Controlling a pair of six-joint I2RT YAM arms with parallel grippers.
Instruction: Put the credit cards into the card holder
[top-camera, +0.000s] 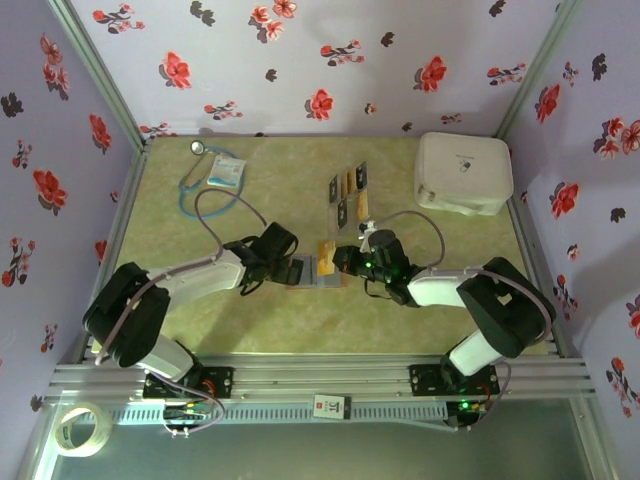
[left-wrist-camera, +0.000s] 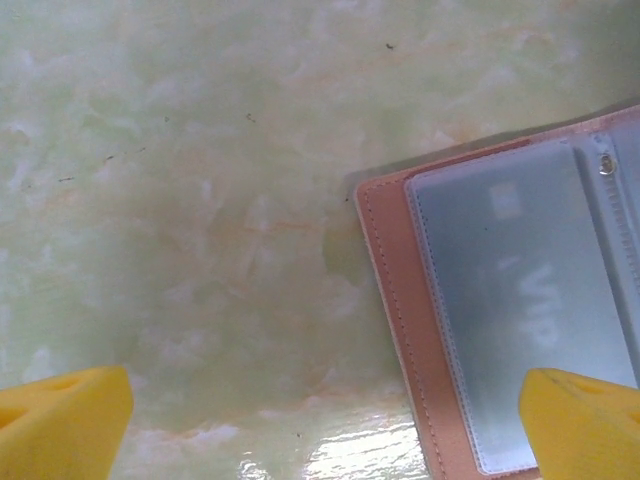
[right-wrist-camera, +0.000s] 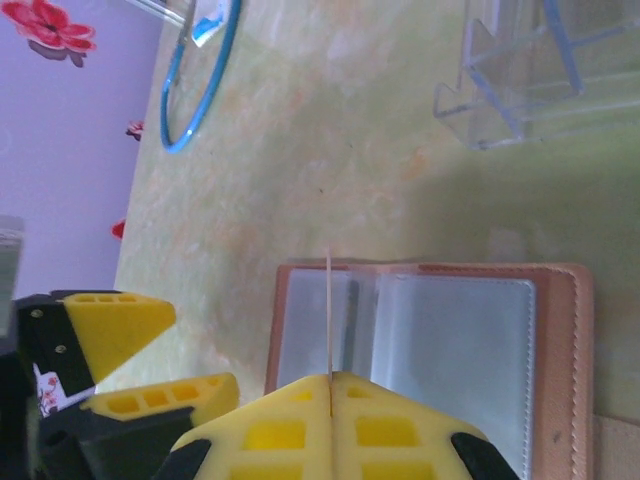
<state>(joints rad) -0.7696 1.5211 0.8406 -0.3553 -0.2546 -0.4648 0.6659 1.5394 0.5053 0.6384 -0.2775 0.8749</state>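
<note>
The card holder (top-camera: 312, 272) lies open on the table between my two grippers, brown with clear pockets (right-wrist-camera: 455, 340). My right gripper (right-wrist-camera: 331, 378) is shut on a thin credit card (right-wrist-camera: 329, 305), seen edge-on and standing upright over the holder's right pocket. My left gripper (left-wrist-camera: 320, 430) is open, low over the holder's edge (left-wrist-camera: 385, 290). One of its fingers (left-wrist-camera: 585, 425) rests above a pocket that holds a card marked VIP (left-wrist-camera: 520, 290). More credit cards (top-camera: 348, 195), dark and yellow-orange, stand in a clear rack behind the holder.
A big white rounded case (top-camera: 463, 172) sits at the back right. A blue stethoscope (top-camera: 197, 178) and a small packet (top-camera: 228, 170) lie at the back left. The clear rack (right-wrist-camera: 520, 85) is just beyond the holder. A tape roll (top-camera: 80, 428) lies off the table, front left.
</note>
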